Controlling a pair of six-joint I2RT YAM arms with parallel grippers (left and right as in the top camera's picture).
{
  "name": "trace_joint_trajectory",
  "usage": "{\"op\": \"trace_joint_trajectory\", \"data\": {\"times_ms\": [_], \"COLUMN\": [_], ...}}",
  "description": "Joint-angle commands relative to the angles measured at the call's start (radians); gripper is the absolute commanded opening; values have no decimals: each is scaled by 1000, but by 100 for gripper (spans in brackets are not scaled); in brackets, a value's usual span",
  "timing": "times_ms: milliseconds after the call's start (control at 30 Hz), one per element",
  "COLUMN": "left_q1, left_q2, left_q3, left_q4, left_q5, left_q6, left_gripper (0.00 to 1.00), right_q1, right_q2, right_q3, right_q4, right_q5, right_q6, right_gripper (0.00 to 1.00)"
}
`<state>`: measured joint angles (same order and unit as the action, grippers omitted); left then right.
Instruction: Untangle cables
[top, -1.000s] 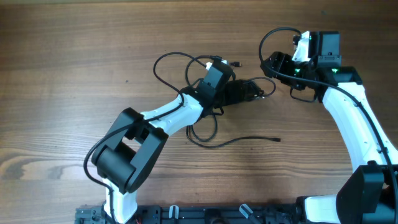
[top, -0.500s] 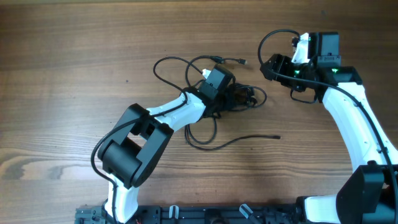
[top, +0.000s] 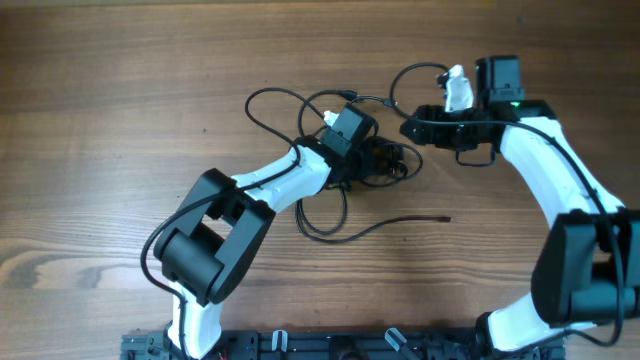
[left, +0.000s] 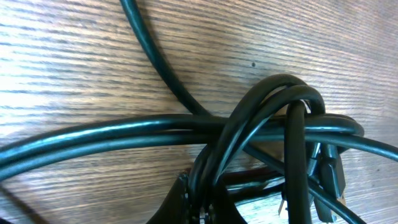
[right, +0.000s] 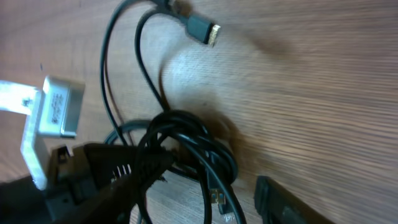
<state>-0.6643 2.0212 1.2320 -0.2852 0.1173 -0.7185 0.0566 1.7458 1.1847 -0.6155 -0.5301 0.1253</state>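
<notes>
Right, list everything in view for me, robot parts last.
cables: several (exact count hidden in the tangle), black, knotted mid-table with loose loops to the left and below
plugs: several, dark, one with a metal tip lying free beyond the knot
table: one, brown wood, under everything
left arm: one, white and black, reaching from the near edge to the knot
right arm: one, white and black, along the right side
left gripper: one, black, shut on the knot
right gripper: one, black, open, beside the knot

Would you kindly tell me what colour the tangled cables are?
The cables are glossy black, which shows best in the left wrist view.
</notes>
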Motion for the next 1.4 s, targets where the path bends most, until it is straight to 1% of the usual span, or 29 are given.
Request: {"op": "trace_joint_trajectory", "data": {"times_ms": [0, 133, 367, 567, 700, 900, 967, 1000, 1033, 1133, 1267, 1367], "left_q1": [52, 105, 136, 142, 142, 142, 142, 142, 142, 142, 142, 144], "left_q2": [19, -6, -6, -6, -6, -6, -6, -6, -6, -6, -5, -5], "left_q3": [-43, -43, -43, -43, -43, -43, -43, -43, -43, -43, -43, -43], "left_q4": [-64, -64, -64, -64, -64, -65, -64, -64, -64, -67, -79, -90], "left_q5": [-80, -16, 21, 37, 50, 50, 50, 50, 50, 50, 48, 45], "left_q6": [98, 166, 165, 165, 164, 164, 164, 164, 164, 164, 164, 161], "left_gripper": [4, 4, 4, 4, 4, 4, 4, 4, 4, 4, 4, 4], "right_q1": [33, 63, 87, 89, 90, 92, 92, 92, 90, 72, -8, -116], "right_q2": [34, 45, 64, 123, 150, 181, 182, 180, 180, 174, 118, 34], "right_q3": [1, 1, 0, 0, 0, 0, 1, 1, 1, 4, 28, 39], "right_q4": [3, 17, 20, 25, 47, 84, 89, 93, 101, 124, 132, 134], "right_q5": [-48, -44, -29, -16, -63, -79, -83, -87, -99, -140, -229, -306], "right_q6": [-74, -73, -72, -69, -66, -13, -13, -13, -11, 21, 43, 75], "right_gripper": [59, 54, 52, 51, 45, 29, 15, 7, 4, 4, 4, 4]}}
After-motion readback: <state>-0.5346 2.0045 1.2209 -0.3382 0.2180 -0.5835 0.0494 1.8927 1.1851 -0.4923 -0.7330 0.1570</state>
